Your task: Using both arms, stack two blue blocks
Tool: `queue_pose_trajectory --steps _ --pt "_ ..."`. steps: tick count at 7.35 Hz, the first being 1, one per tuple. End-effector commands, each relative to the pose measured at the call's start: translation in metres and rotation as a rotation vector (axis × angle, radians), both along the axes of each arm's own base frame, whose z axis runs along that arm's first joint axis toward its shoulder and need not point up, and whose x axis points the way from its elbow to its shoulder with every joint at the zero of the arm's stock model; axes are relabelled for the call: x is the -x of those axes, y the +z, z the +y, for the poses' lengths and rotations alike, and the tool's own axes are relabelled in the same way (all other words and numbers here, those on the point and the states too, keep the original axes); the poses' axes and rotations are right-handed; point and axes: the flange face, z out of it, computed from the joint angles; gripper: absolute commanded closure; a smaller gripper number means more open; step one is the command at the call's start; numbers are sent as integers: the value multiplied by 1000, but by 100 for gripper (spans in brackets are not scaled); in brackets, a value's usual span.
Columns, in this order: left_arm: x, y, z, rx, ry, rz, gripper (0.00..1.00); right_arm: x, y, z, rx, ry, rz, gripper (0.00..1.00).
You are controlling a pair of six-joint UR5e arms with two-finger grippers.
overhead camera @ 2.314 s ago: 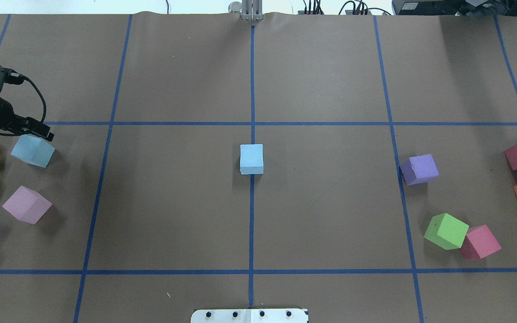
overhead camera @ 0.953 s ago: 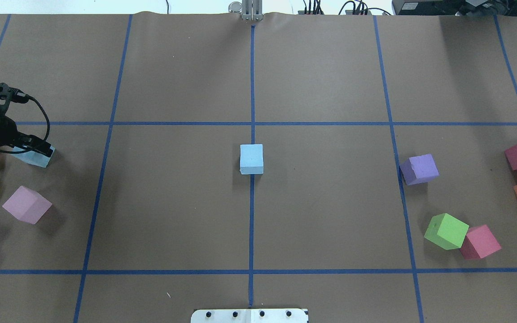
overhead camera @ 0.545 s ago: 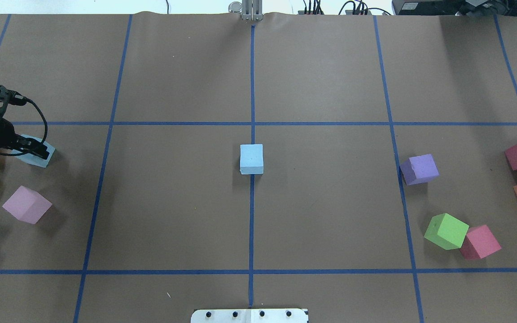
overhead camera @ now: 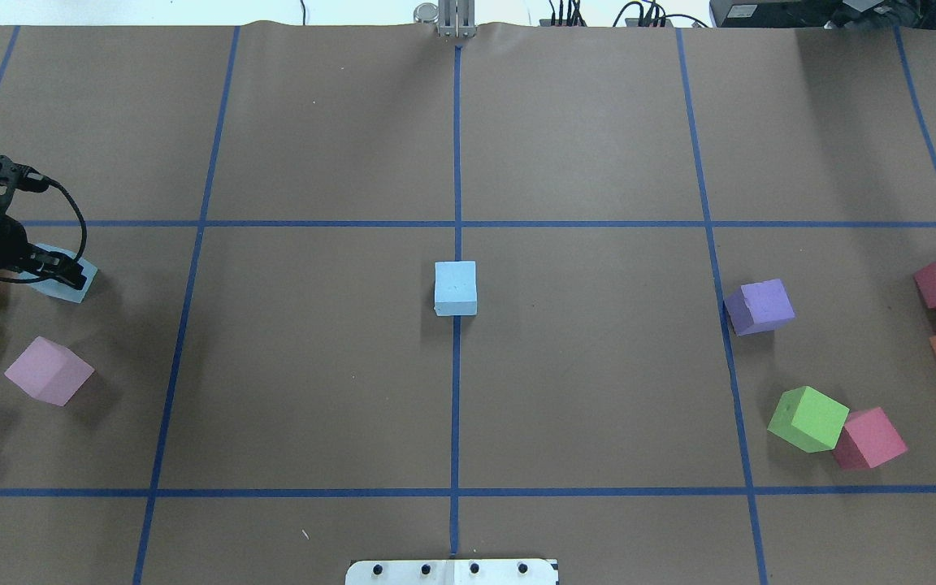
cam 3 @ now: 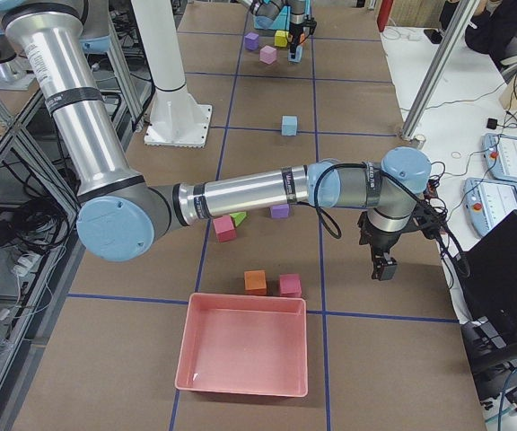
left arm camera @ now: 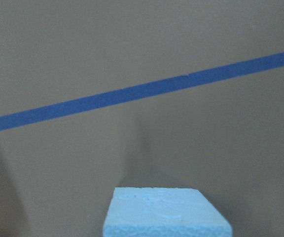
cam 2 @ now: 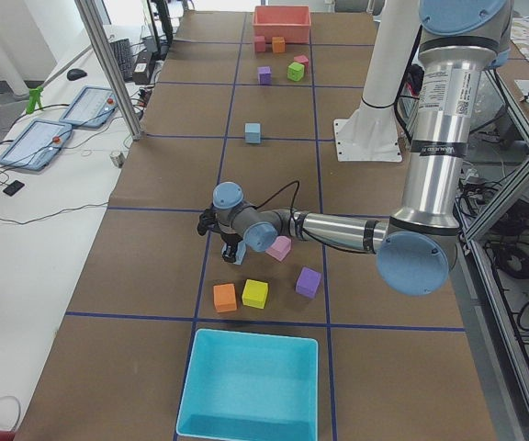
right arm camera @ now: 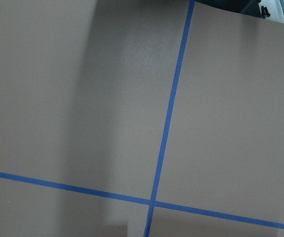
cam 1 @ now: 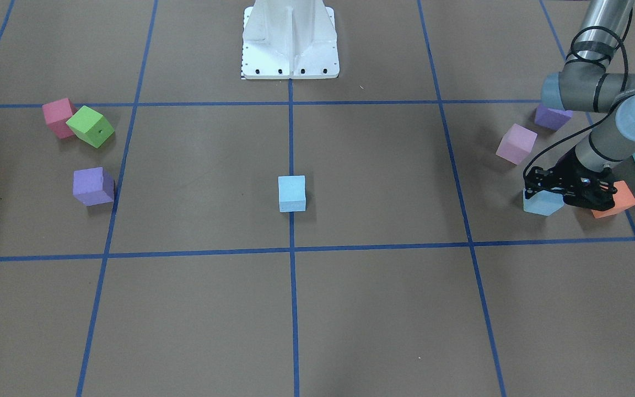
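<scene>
Crouching over the outer blue block (cam 1: pixel 541 205), left gripper (overhead camera: pixel 62 272) covers its top; pinching or spread, cannot tell; right gripper (cam 3: pixel 384 268) hangs above table (cam 3: pixel 357 314), open.

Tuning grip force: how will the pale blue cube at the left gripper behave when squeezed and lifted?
The blue cube looks like matte foam, its top face pitted in the left wrist view: probably light, slightly squashy, not slippery. Flat faces and square edges suggest it slides rather than rolls if nudged.
</scene>
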Motion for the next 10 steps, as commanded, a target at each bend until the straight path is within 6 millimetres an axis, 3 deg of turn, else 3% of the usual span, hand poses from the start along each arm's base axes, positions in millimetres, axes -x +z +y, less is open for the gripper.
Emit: queue_pose_trajectory --steps 1,5,6,7,8,9,10 --pt "-1 -2 -1 -1 4 6 38 0 0 0 1 0 1 0" --pt "-4 -19 1 27 47 76 38 0 -1 0 0 1 -3 0" --pt "-18 -60 -20 39 42 80 38 0 -2 0 -1 1 -3 0" --pt "-33 -139 -46 79 35 54 38 0 -2 0 0 2 -3 0" --pt "-41 -227 -60 118 13 32 38 0 0 0 2 1 -3 0" --pt "-46 -291 -64 158 -38 44 38 0 -1 0 1 2 -3 0" --pt "-60 -321 -61 205 -90 70 38 0 -1 0 1 2 -3 0"
